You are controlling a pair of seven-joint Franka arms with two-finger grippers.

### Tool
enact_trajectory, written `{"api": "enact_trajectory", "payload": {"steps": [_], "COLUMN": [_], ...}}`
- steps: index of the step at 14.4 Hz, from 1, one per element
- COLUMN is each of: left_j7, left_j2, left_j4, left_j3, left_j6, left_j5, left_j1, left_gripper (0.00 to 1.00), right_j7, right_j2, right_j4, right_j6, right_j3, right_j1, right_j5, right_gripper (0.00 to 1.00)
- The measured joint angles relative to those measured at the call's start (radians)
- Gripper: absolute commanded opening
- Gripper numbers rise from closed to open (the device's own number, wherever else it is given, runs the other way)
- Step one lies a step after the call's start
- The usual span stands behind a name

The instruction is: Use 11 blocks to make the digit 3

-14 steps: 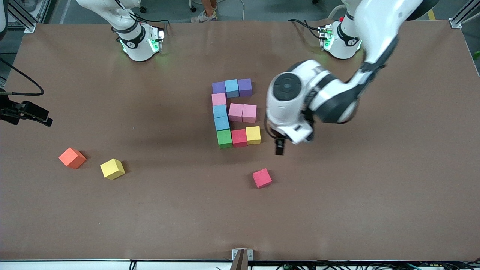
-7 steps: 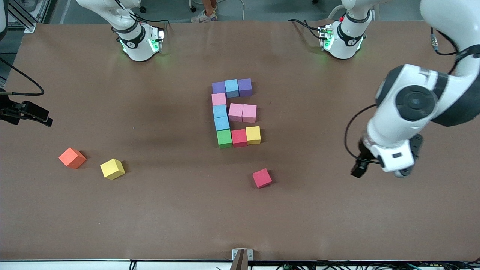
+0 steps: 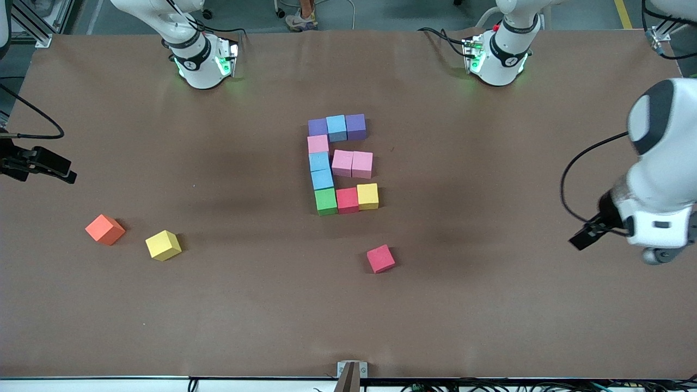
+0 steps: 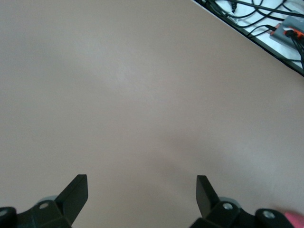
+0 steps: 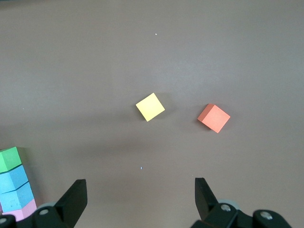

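Note:
Eleven touching blocks form the digit 3 (image 3: 340,163) at mid-table. A straight line runs from a purple block (image 3: 318,127) to a green one (image 3: 325,200), with three short bars that end in purple (image 3: 355,126), pink (image 3: 362,164) and yellow (image 3: 368,196). A loose red block (image 3: 380,258) lies nearer the front camera. A loose yellow block (image 3: 163,245) (image 5: 150,106) lies toward the right arm's end. My left gripper (image 3: 581,239) (image 4: 141,180) hangs open and empty over bare table at the left arm's end. My right gripper (image 5: 141,183) is open and empty high over the table.
An orange cube (image 3: 104,229) (image 5: 213,118) sits beside the loose yellow block, closer to the table's end. The table edge with cables (image 4: 285,28) shows in the left wrist view. A black device (image 3: 38,163) juts in at the right arm's end.
The left arm has swung away from beside the figure to the left arm's end of the table, gripper still open. No block has moved. The right arm has stayed put.

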Motion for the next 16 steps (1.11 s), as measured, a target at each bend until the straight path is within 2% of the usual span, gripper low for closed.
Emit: {"api": "enact_trajectory", "payload": {"steps": [2, 3, 4, 5, 7, 10, 16], "left_j7": [0.204, 0.282, 0.336, 0.371, 0.449, 0.511, 0.531], "left_j2": [-0.091, -0.138, -0.181, -0.216, -0.266, -0.291, -0.279], "left_j4": [0.001, 0.0, -0.001, -0.004, -0.015, -0.028, -0.027], "left_j3": [0.219, 0.304, 0.361, 0.385, 0.368, 0.294, 0.283], "left_j6": [-0.088, -0.138, -0.183, -0.215, -0.244, -0.251, -0.248], "left_j5": [-0.126, -0.169, -0.195, -0.207, -0.211, -0.211, -0.211], "left_j1": [-0.122, -0.17, -0.203, -0.22, -0.223, -0.182, -0.168], "left_gripper": [1.0, 1.0, 1.0, 1.0, 1.0, 1.0, 1.0], "right_j7": [0.0, 0.0, 0.0, 0.0, 0.0, 0.0, 0.0], "right_j2": [0.0, 0.0, 0.0, 0.0, 0.0, 0.0, 0.0], "right_j4": [0.0, 0.0, 0.0, 0.0, 0.0, 0.0, 0.0], "right_j6": [0.0, 0.0, 0.0, 0.0, 0.0, 0.0, -0.004], "right_j3": [0.0, -0.001, -0.001, -0.001, -0.002, -0.001, 0.001], "right_j1": [0.0, 0.0, 0.0, 0.0, 0.0, 0.0, 0.0], "right_j5": [0.0, 0.0, 0.0, 0.0, 0.0, 0.0, 0.0], "right_gripper": [1.0, 1.0, 1.0, 1.0, 1.0, 1.0, 1.0]}}
